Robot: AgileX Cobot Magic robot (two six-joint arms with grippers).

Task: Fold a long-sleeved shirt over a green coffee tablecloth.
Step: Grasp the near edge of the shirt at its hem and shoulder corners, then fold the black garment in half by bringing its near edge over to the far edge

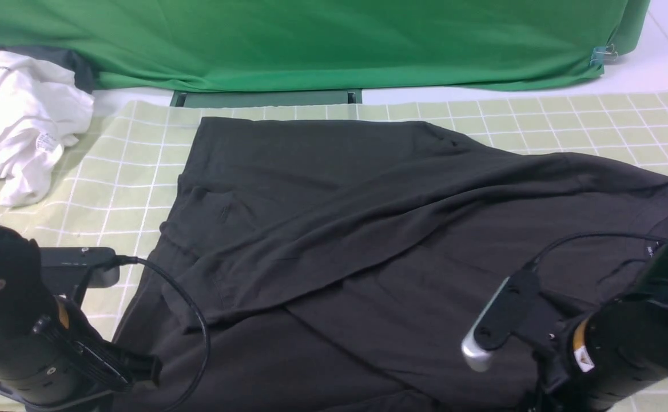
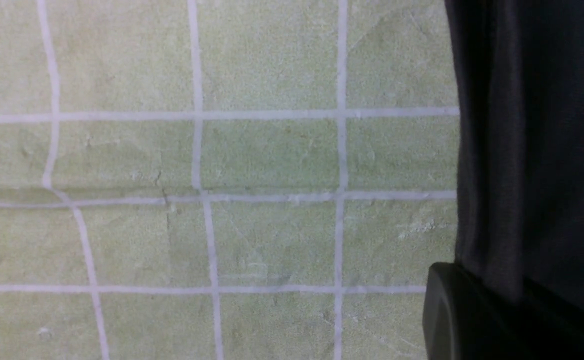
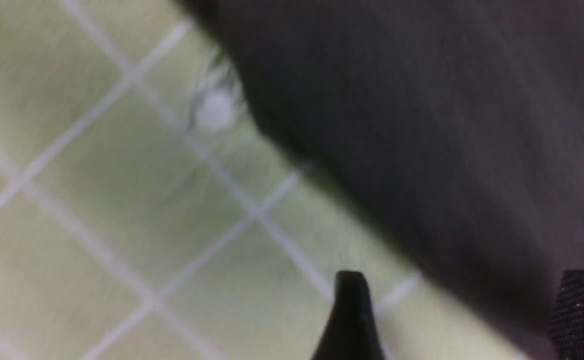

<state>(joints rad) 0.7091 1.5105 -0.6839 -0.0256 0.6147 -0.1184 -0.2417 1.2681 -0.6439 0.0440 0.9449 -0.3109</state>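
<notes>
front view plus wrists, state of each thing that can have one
green coffee tablecloth: spread flat
long-sleeved shirt: laid out on it, one sleeve folded across the body
white garment: crumpled, far left
left gripper: shut on the shirt's edge
right gripper: open over the shirt's edge

A crumpled white garment point(image 1: 22, 120) with a small tag lies at the far left corner of the white table point(image 1: 131, 96). Bright green backdrop fabric point(image 1: 311, 40), pinned by a metal clip point(image 1: 600, 55), hangs along the far edge.
</notes>
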